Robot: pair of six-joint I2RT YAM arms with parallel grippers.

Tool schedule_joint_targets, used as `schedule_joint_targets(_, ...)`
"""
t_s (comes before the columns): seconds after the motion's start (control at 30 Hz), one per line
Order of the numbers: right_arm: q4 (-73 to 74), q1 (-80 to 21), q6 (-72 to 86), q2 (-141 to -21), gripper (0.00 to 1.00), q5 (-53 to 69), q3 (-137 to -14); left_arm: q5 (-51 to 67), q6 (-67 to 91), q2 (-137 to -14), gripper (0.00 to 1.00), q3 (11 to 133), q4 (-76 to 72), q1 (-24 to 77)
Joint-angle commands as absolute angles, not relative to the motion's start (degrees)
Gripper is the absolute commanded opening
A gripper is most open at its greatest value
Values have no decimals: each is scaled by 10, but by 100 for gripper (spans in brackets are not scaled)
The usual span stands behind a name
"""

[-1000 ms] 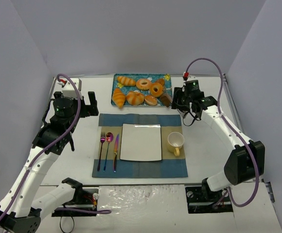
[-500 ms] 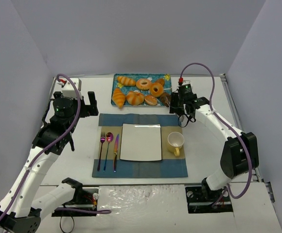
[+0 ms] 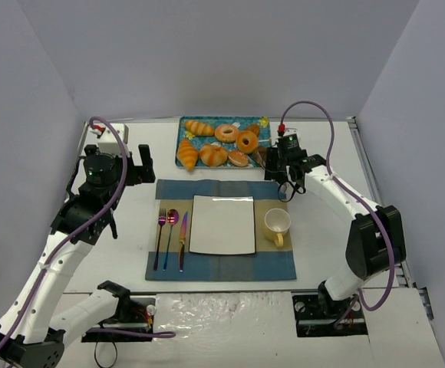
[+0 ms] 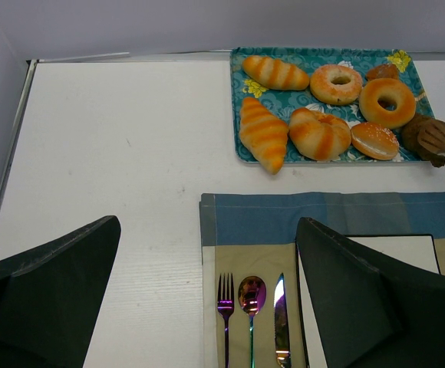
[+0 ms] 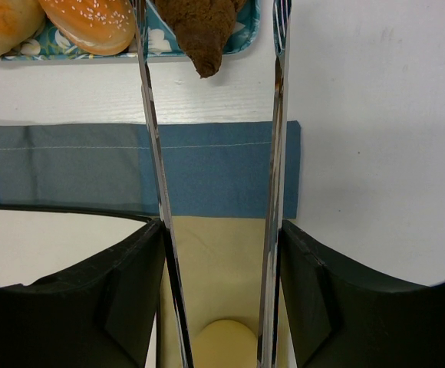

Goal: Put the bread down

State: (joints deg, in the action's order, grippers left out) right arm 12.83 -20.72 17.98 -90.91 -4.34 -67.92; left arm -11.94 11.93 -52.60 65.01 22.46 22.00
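Note:
The bread (image 5: 203, 31) is a dark brown ridged pastry at the near right corner of the blue tray (image 3: 186, 138), its pointed end hanging over the tray's edge. It also shows in the top view (image 3: 261, 156) and at the right of the left wrist view (image 4: 424, 137). My right gripper (image 5: 221, 253) is shut on a pair of metal tongs (image 5: 152, 153). The two blades reach forward on either side of the bread with a gap on the right; their tips are cut off. My left gripper (image 4: 207, 307) hangs open over the mat's left edge, holding nothing.
Golden croissants (image 4: 263, 133), ring donuts (image 4: 387, 100) and buns fill the tray. On the blue and tan placemat (image 3: 221, 265) lie a square white plate (image 3: 222, 224), a yellow cup (image 3: 277, 224), and a fork, spoon and knife (image 3: 172, 238).
My right arm has swung left toward the tray, bringing the tongs from beside the bread to around it. The left arm has not moved.

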Motion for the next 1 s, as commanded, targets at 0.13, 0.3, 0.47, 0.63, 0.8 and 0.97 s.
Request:
schedule_joint_targets(0.13, 94, -216, 183, -923, 54, -60, -683, -127, 107, -521, 97, 661, 187, 217)
schedule_joint_targets(0.3, 88, -215, 184, -931, 54, -62, -683, -127, 106, -520, 97, 661, 188, 218)
schedule_joint_targets(0.47, 80, -216, 184, -944, 54, -58, -682, -127, 106, -520, 97, 661, 187, 218)
schedule_joint_targets(0.63, 74, -216, 185, -951, 54, -57, -680, -127, 106, -521, 97, 661, 187, 218)
schedule_joint_targets(0.8, 70, -217, 185, -956, 53, -56, -679, -127, 105, -522, 97, 661, 187, 218)
schedule_joint_targets(0.97, 66, -219, 185, -959, 52, -54, -679, -128, 106, -523, 97, 661, 187, 218)
